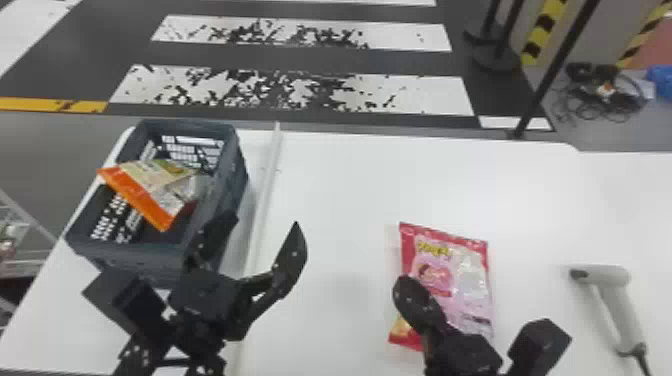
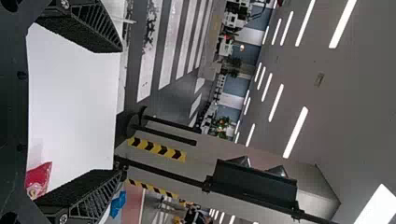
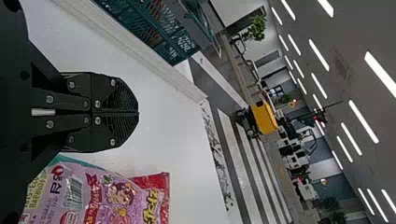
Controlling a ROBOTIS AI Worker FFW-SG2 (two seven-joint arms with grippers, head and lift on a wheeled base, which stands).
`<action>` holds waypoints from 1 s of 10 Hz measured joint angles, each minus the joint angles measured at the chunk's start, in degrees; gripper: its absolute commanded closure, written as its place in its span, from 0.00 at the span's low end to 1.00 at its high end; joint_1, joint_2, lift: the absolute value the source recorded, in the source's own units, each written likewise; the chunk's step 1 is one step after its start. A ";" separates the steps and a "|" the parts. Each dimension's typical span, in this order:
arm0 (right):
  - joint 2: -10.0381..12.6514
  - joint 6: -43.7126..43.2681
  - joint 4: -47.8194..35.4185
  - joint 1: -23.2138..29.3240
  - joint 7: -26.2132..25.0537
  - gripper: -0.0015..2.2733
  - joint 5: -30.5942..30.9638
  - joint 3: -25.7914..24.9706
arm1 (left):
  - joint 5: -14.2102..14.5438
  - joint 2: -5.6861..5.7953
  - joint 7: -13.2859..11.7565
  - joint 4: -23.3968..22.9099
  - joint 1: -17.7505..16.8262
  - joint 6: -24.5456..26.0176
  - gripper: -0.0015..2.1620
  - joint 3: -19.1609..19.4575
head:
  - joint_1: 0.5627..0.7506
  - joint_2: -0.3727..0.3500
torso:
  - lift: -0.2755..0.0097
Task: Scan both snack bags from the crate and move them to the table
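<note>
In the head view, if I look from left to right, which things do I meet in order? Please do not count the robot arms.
The crate with the orange-edged snack bag in it → the pale strip → the pink and red snack bag → the scanner.

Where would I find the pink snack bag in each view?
Head view: bag between crate and scanner.
Left wrist view: its red corner, near one finger of the left claw.
Right wrist view: its printed front, near the right claw.
Shared landmark: the white table under it.
</note>
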 measured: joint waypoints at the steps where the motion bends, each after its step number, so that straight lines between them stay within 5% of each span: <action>1: 0.41 1.84 1.68 -1.71 -0.06 0.99 0.21 0.48 | 0.00 0.14 -0.03 -0.56 0.58 -0.10 0.03 0.39 | 0.70 0.60 | 0.66; 5: 1.73 2.74 10.09 -7.70 -2.14 0.99 0.56 0.44 | 0.18 0.23 -0.32 -0.08 0.92 -0.52 0.03 0.83 | 0.70 0.60 | 0.66; 10: 1.70 1.53 11.49 -8.15 -2.35 0.99 -0.19 -3.36 | 0.25 0.13 -0.41 0.95 0.59 -1.74 0.03 0.06 | 0.70 0.50 | 0.66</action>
